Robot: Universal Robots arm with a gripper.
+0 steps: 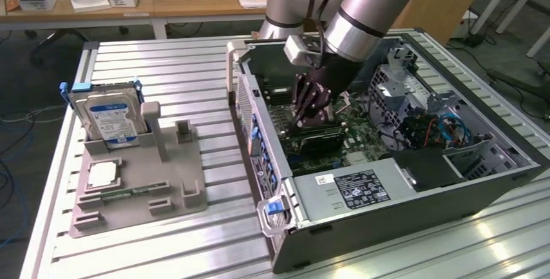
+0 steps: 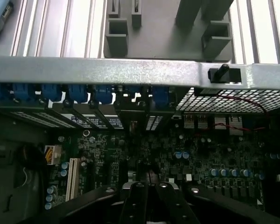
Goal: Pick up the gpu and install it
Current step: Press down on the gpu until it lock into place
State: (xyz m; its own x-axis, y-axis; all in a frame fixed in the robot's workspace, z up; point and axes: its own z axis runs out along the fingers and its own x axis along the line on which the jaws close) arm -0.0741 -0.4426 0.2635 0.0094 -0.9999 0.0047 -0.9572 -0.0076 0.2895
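— Start with the exterior view. What holds what?

— One open computer case (image 1: 404, 182), dark metal, lies on its side across the centre and right of the frame. Inside it sits a green motherboard (image 1: 365, 140), a grey metal drive cage (image 1: 400, 86), a tangle of blue cables (image 1: 447, 127) and a grey metal box with a black label (image 1: 357, 189). At the left of the frame a grey plastic holder (image 1: 138, 182) stands on the ribbed aluminium table (image 1: 172, 66). It carries one silver hard drive (image 1: 107, 118) with a blue-white label, standing upright, and one narrow green memory stick (image 1: 129, 193) lying flat.

— And the arm?

— One arm, silvery with pale blue joints, reaches down from the top of the frame into the case. Its black gripper (image 1: 305, 115) is just above the motherboard. The gpu (image 1: 313, 138), a dark flat card, stands on edge on the motherboard directly under the fingertips, in the centre of the frame. The fingers do not pinch it; I cannot tell whether they touch it.

— Now the wrist view.

— A bright metal case rim (image 2: 130, 70) runs across the frame. Below it is a row of blue plastic clips (image 2: 79, 93), about seven, then perforated metal (image 2: 224, 100) with one red wire (image 2: 242, 100). The dark motherboard (image 2: 200, 149) is studded with round capacitors, and one white slot (image 2: 73, 177) shows at lower left. The gripper (image 2: 149, 200) at bottom centre has its two black fingers (image 2: 135, 205) drawn close together; it is too dark there to make out whether anything is between them.
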